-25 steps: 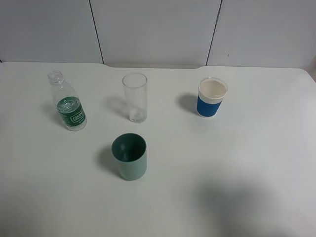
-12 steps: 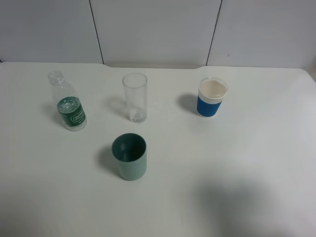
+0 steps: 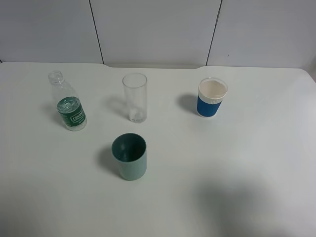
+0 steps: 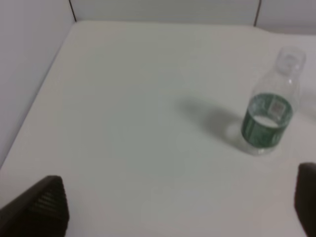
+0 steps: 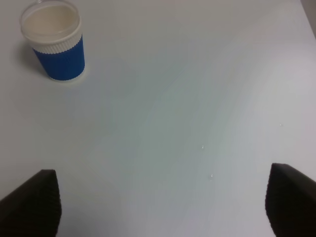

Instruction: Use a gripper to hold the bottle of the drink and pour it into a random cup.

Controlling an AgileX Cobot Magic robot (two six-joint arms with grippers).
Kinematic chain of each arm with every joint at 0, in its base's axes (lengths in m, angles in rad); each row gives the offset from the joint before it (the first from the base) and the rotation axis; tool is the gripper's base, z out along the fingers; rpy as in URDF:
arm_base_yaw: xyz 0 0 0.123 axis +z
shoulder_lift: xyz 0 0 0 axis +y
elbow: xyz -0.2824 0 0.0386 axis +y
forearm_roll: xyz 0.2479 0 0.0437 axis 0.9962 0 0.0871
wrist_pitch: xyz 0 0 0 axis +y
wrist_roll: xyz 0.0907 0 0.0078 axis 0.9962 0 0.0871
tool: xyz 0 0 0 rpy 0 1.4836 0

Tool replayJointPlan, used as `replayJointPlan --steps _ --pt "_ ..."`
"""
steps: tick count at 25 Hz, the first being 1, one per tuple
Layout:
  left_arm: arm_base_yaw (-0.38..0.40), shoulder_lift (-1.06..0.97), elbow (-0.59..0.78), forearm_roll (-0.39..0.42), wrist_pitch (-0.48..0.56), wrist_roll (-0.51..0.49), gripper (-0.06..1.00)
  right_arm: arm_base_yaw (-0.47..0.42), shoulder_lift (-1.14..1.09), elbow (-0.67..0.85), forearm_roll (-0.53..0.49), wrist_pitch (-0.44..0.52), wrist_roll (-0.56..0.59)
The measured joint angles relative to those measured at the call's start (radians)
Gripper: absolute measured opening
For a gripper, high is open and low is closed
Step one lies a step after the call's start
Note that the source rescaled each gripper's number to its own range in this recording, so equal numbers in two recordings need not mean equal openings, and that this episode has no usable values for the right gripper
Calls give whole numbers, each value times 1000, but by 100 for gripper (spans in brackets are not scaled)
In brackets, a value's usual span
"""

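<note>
The small clear bottle (image 3: 69,104) with a dark green label stands upright, uncapped, at the table's back left. It also shows in the left wrist view (image 4: 269,121). The teal-green cup (image 3: 129,157) stands upright and empty near the middle, in front of the bottle and to its right. Neither gripper shows in the exterior view. My left gripper (image 4: 173,217) is open and empty, well short of the bottle, with only its dark fingertips (image 4: 42,207) showing. My right gripper (image 5: 160,207) is open and empty over bare table, with its dark fingertips (image 5: 32,202) at the frame edge.
A tall clear glass (image 3: 135,97) stands behind the teal cup. A blue-and-white paper cup (image 3: 212,97) stands at the back right and shows in the right wrist view (image 5: 54,42). The white table (image 3: 237,163) meets a white wall at the back.
</note>
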State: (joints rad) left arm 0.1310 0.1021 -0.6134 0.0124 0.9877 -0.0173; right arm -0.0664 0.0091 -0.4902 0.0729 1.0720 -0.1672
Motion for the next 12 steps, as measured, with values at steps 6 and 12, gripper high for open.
replayJointPlan --steps 6,12 --pt "0 -94 74 0 16 0 89 0 0 0 0 0 0" --pt "0 -107 93 0 42 -1 89 0 0 0 0 0 0"
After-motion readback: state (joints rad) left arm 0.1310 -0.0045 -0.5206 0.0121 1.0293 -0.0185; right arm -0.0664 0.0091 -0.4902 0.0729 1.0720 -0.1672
